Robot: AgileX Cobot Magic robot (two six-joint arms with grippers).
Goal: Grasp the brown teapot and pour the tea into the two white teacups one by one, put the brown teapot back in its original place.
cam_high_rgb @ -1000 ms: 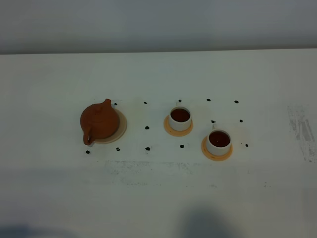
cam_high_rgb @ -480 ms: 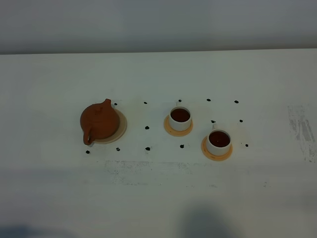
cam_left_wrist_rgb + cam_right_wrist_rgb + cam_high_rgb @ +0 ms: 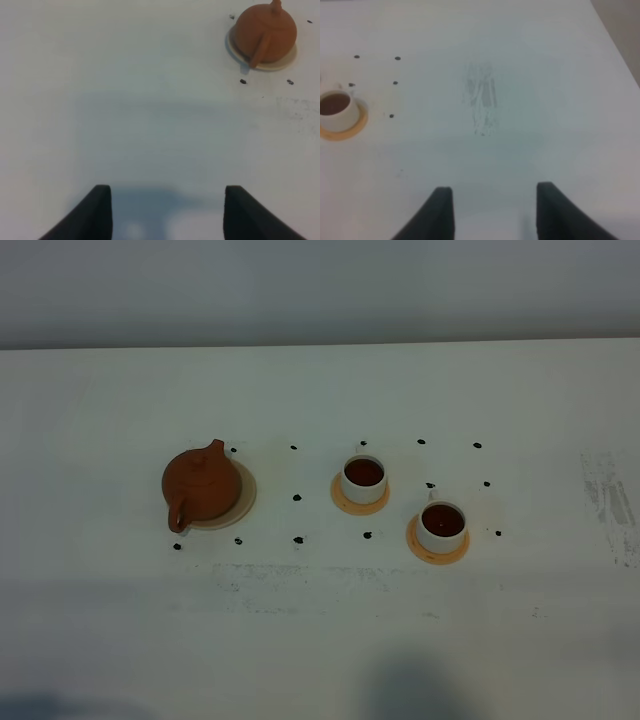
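The brown teapot stands upright on its pale beige disc at the table's left; the left wrist view shows the brown teapot far off. Two white teacups hold dark tea, each on a tan coaster, right of the teapot. One teacup shows in the right wrist view. My left gripper is open over bare table, well short of the teapot. My right gripper is open too, with nothing between its fingers. Neither gripper appears in the high view.
Small black dots mark the white table around the teapot and cups. A grey scuffed patch lies at the far right, also the scuffed patch in the right wrist view. The table's far edge meets a grey wall.
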